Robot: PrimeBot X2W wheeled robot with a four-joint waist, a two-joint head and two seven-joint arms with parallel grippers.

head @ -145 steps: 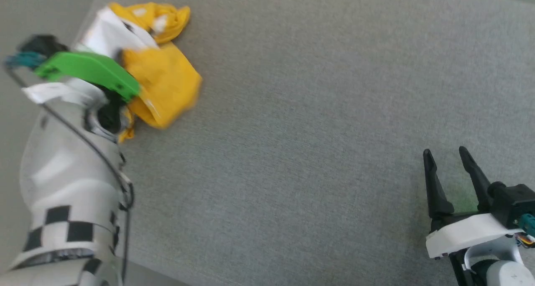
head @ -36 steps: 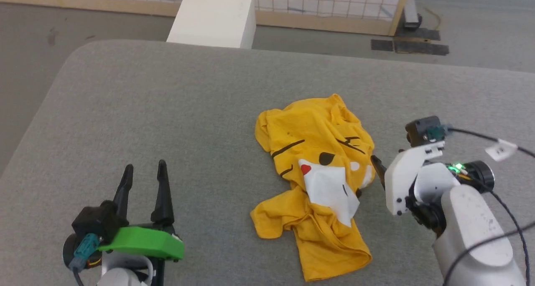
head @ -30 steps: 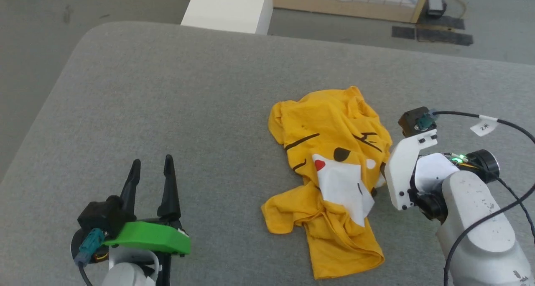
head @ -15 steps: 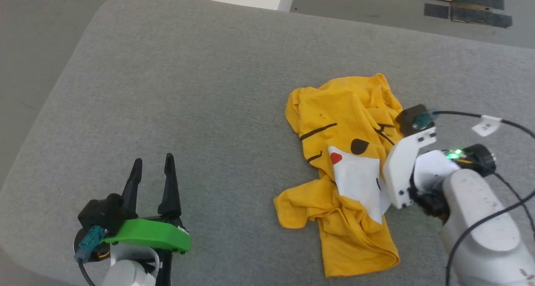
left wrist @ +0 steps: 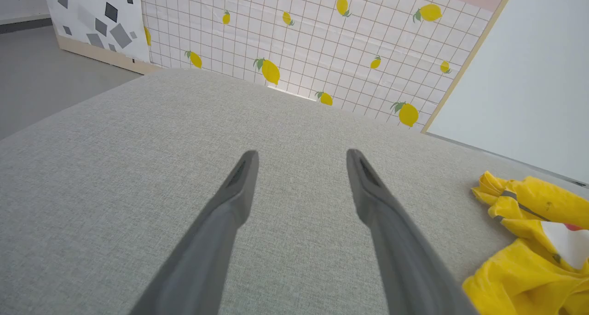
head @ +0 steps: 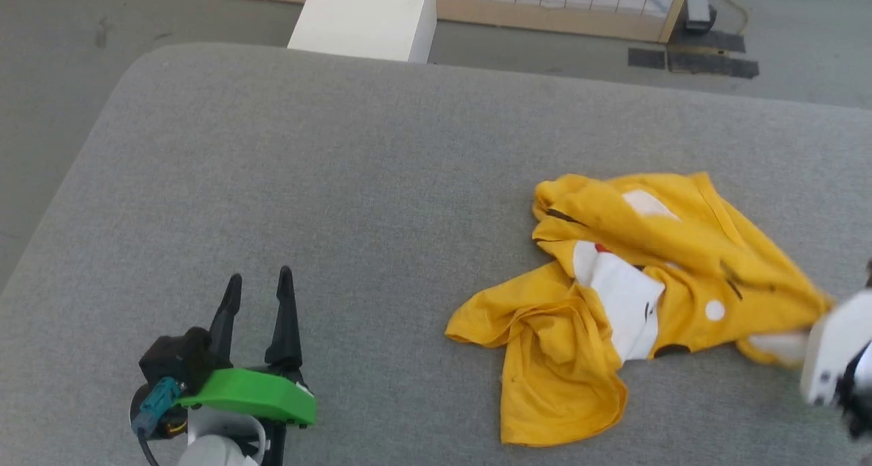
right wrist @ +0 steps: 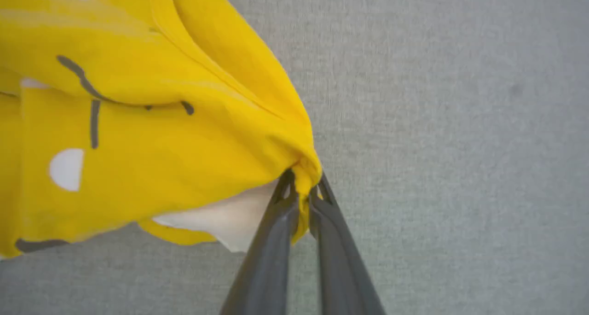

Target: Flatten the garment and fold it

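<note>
right wrist view: wrinkled yellow garment (right wrist: 161, 135) pinched in right end effector (right wrist: 304, 182).

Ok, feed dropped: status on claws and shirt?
Right claw shut on T-shirt edge, cloth stretched toward it. Left claw open, empty, apart from it. T-shirt crumpled on grey table, nothing in the way.

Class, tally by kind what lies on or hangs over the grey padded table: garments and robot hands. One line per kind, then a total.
Mustard-yellow cotton T-shirt with a cartoon face: 1
Robot hands with two long dark fingers: 2 (left hand open, right hand shut on the T-shirt)
Total: 3
</note>
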